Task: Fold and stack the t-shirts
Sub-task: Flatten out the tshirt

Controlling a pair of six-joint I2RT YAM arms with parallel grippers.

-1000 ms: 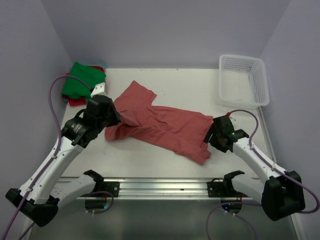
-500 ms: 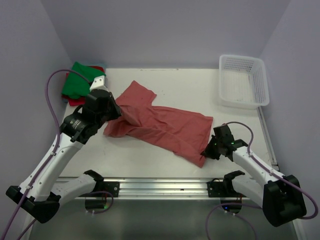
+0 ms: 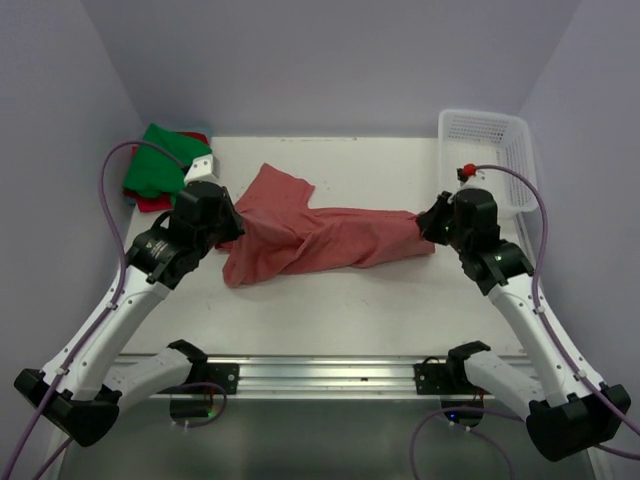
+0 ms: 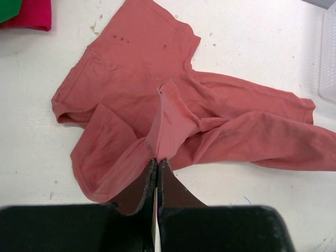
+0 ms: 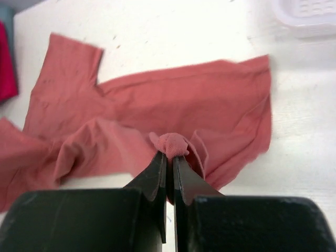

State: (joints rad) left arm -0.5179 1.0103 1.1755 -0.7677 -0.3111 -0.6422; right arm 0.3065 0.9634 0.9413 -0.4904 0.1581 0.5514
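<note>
Closest to me, the two arms rise from a metal rail [image 3: 320, 372] bolted along the near edge of the white desk [image 3: 350, 305]. Just beyond a bare strip of that desk lies the faded brick-red short-sleeved cloth t-shirt [image 3: 300, 235], drawn out left to right across the middle and bunched into a loose, wrinkled band.

The left gripper [image 3: 230, 224] has its fingers pressed together on a raised fold of the cloth near the shirt's left end. From its wrist camera the fabric peaks up into the tips like a small tent, while the rest spreads flat on the desk. The right gripper [image 3: 433, 224] is likewise clamped on the shirt, with a small wad of fabric squeezed between its tips at the right end. So the shirt is held at both ends and sags between them.

It looks thin, light and completely limp. I judge it will drape, crease and slide easily on the smooth desk, and will keep no shape by itself. Pinches in the middle of a panel only gather it into a rope. Taking it by the hem corners or the shoulder seams would, I think, let it hang square and lie flat for folding.

Farther back, at the far left corner, the bright green t-shirt [image 3: 160, 160] sits folded on top of the red-pink t-shirt [image 3: 150, 203]. At the far right stands a white plastic mesh basket [image 3: 490, 165], close behind the right gripper.
</note>
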